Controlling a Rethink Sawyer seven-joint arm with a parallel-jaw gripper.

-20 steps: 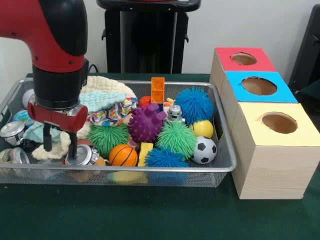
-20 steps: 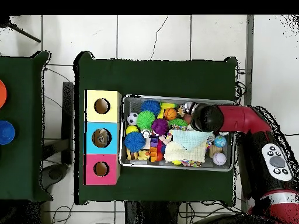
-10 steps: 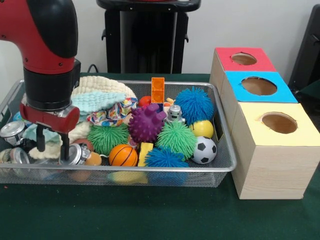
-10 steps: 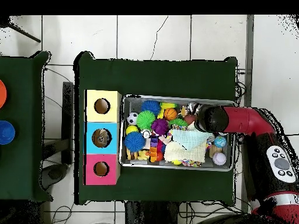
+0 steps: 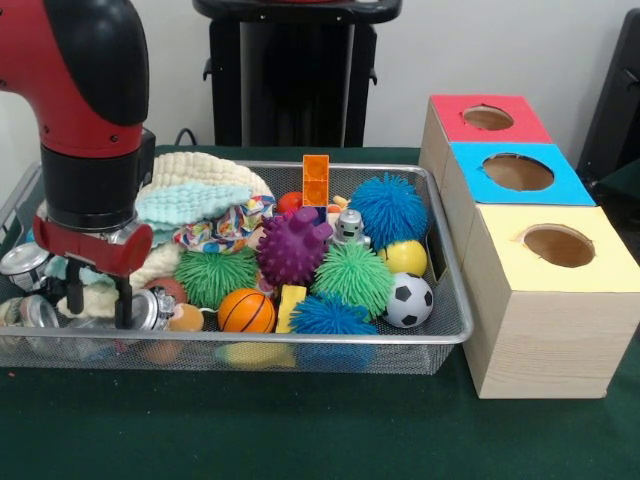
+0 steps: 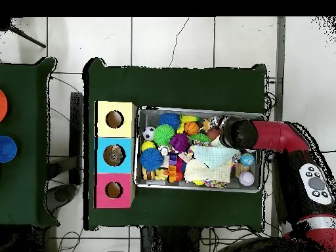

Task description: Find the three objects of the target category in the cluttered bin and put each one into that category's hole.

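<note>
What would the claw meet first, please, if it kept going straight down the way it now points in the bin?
Most likely the silver tin can lying at the bin's front corner: the claw points straight down with one finger beside it. Depth is unclear, so it might instead reach the pale cloth next to the can.

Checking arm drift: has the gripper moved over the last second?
Yes. In the front view the gripper has shifted left, away from the orange ball, and lower.

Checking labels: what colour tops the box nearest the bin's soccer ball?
Yellow top, clearest in the front view.
</note>
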